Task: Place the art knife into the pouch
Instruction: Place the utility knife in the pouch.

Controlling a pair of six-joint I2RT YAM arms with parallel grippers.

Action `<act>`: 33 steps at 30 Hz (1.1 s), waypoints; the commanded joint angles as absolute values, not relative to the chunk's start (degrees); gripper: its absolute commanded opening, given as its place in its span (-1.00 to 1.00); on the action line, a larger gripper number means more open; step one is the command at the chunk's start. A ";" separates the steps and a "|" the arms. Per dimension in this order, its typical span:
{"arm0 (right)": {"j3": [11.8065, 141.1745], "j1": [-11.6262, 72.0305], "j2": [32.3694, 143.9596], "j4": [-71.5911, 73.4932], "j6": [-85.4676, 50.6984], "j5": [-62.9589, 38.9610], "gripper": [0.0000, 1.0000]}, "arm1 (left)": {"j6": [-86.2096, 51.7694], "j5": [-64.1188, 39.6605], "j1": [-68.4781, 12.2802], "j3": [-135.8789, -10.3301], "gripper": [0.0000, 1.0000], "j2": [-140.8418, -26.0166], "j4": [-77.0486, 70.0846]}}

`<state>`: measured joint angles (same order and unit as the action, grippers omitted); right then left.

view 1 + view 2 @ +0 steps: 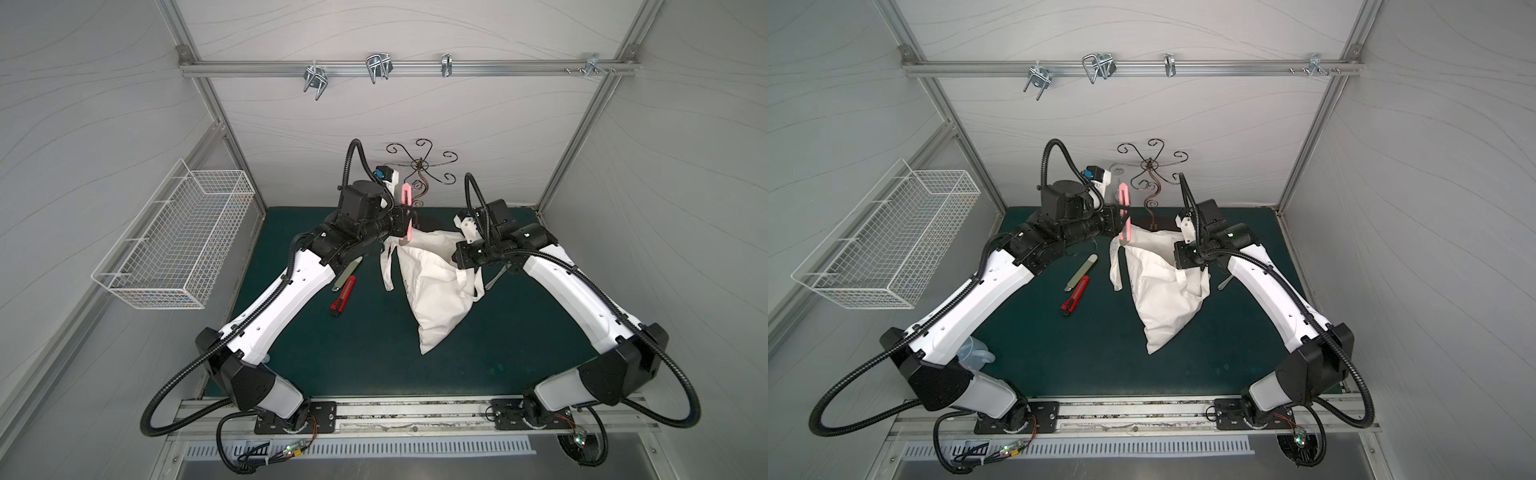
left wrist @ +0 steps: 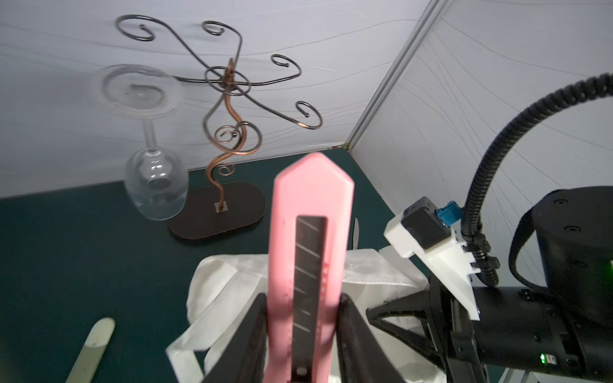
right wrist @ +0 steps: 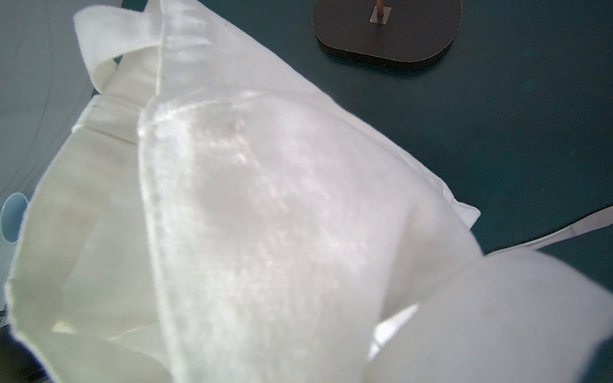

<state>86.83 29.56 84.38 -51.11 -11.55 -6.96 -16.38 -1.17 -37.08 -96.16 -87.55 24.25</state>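
— What's the left gripper [image 2: 303,298] got?
— The pink art knife [image 2: 311,205], pinched upright between its fingers [image 2: 351,318]. The pouch [image 1: 432,291] gapes just beneath it.
— And the right gripper [image 1: 460,261]?
— Clamped on the pouch's rim, holding that side up, just across from the knife.
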 commanded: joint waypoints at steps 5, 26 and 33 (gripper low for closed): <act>85.88 30.10 82.21 -52.30 -10.73 -9.49 -1.00 | -12.09 -6.50 -39.93 -95.91 -0.23 -90.71 4.20; 85.88 28.42 82.97 -52.17 -10.76 -8.70 -1.00 | -16.42 5.33 -34.34 -84.70 -0.13 -78.03 20.63; 84.45 28.04 81.39 -52.48 -11.01 -7.30 -1.00 | -23.48 9.28 -24.42 -83.69 -0.01 -78.18 35.26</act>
